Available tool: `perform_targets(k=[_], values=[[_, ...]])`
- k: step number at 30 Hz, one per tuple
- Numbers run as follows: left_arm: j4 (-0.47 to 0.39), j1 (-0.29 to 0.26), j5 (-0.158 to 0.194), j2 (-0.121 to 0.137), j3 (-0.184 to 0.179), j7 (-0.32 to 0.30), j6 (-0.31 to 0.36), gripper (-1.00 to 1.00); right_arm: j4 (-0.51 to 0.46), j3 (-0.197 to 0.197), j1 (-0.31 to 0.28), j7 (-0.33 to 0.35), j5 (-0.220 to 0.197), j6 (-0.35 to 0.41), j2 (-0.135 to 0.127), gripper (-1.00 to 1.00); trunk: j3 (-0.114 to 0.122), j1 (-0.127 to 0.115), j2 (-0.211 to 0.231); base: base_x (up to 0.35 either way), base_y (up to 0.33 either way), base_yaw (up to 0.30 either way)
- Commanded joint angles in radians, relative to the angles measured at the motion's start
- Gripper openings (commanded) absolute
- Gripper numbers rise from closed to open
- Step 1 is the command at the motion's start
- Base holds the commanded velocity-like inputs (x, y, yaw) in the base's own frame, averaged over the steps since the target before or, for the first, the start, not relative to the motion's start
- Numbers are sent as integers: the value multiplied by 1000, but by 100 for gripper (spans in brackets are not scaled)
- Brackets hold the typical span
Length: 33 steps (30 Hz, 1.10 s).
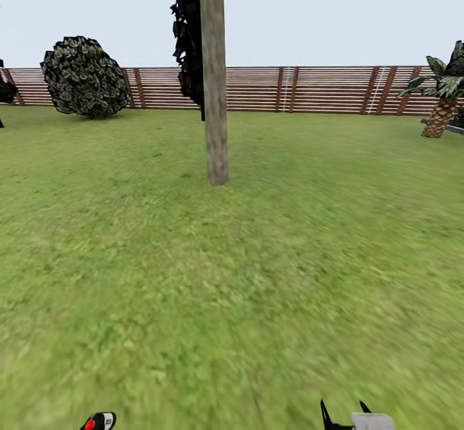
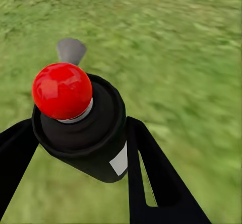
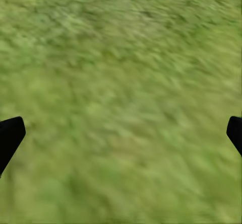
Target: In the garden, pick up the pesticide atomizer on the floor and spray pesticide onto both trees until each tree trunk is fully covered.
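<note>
Head view: our left gripper [image 2: 75, 148] clamps the pesticide atomizer [image 2: 83, 128]; our right gripper [image 3: 121, 138] gapes wide. Open lawn [image 1: 232, 275] stretches to the tree trunk [image 1: 214, 95] at twelve o'clock.

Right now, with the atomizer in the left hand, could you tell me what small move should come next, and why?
Probably drive forward toward the tree trunk. The left hand is shut on the pesticide atomizer, but open grass separates the robot from the trunk, and no white specks show on it, so spraying from here would likely fall short.
</note>
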Motion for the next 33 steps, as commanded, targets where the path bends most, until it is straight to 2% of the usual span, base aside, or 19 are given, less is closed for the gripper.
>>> perform_targets(k=[1,33], values=[[0,0,0,0,0,0,0,-100,0,0,0,0,0,0,0,100,0,0,0,336,0,0],[0,0,0,0,1,0,0,-100,-1,0,0,1,0,0,0,100,0,0,0,336,0,0]])
